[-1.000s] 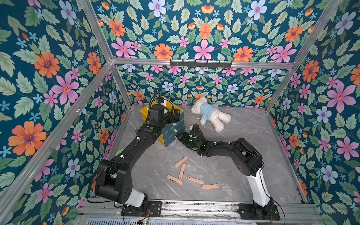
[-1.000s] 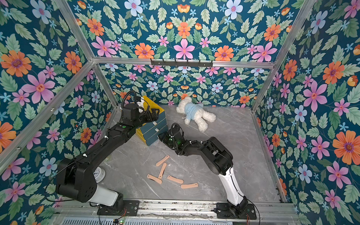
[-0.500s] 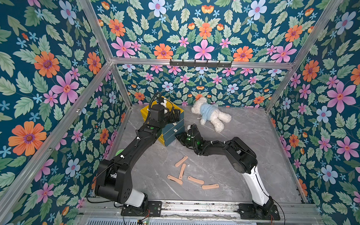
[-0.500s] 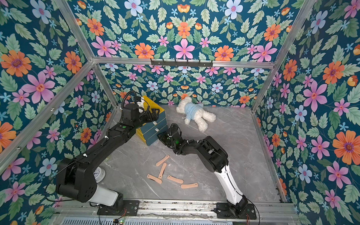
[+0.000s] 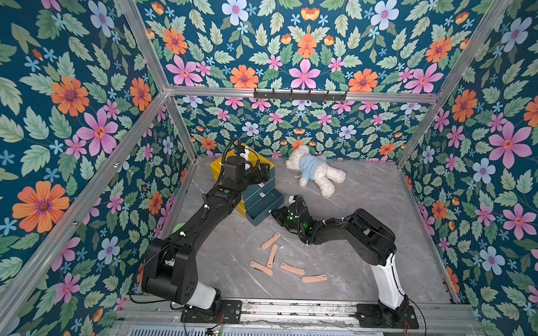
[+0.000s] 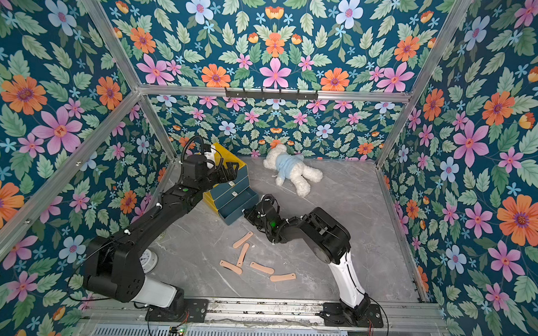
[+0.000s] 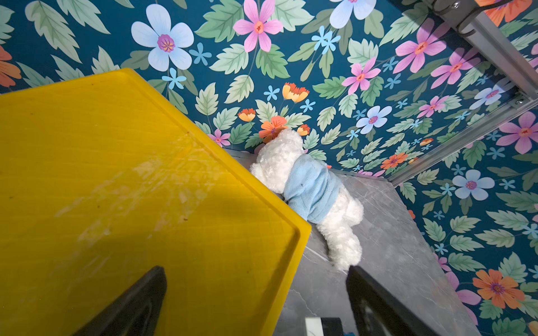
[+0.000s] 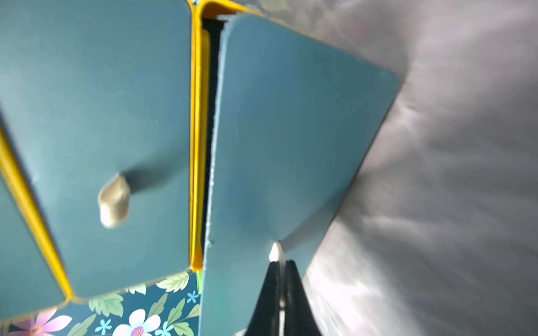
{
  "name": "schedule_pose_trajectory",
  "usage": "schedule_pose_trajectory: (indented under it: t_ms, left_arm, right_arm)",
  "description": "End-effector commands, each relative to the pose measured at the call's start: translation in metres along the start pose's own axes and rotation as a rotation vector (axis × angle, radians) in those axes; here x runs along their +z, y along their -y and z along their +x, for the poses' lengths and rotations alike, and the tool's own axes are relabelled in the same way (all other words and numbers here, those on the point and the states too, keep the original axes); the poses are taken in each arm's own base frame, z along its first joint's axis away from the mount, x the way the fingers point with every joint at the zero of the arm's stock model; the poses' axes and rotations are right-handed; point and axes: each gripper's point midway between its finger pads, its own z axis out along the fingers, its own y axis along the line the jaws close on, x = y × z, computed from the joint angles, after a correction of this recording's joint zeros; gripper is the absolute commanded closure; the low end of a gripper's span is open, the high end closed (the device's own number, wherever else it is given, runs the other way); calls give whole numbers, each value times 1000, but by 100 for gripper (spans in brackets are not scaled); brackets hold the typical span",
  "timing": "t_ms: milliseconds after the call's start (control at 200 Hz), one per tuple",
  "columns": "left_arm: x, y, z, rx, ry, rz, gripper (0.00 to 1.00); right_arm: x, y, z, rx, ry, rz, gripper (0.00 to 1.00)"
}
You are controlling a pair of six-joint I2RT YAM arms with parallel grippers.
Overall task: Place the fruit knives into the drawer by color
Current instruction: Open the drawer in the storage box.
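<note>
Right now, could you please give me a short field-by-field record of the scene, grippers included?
Left gripper: open, over the top of the yellow drawer cabinet
Right gripper: shut on the white handle of the lowest drawer
Drawer state: lowest one partly pulled out
Fruit knives: five salmon-pink, loose on the grey tabletop, none in a gripper
Teddy bear: lying by the back wall, beside the cabinet

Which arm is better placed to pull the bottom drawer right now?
Right. The right gripper is shut on the small pale handle of the bottom drawer. The left gripper hangs open above the yellow cabinet, away from the drawer fronts.
</note>
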Motion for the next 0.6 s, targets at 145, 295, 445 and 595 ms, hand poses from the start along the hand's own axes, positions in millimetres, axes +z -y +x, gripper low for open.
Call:
schedule_pose_trajectory:
  t_ms: [145,295,445,595]
  left_arm:
    - [-1,-25,64,-81,-244,-90,1]
    - [-2,-24,65,-81,-248,-84,1]
    - [-1,-23,65,-86,-250,-81,1]
    - [-2,-22,62,-85,-240,-82,1]
  right_arm:
    - [-27,1,15,27,-10,-40,98]
    - [-38,5,22,13,-12,-29,93]
    - [-45,2,22,0,-7,-45,76]
    - [-52,-9,22,-47,-12,-62,57]
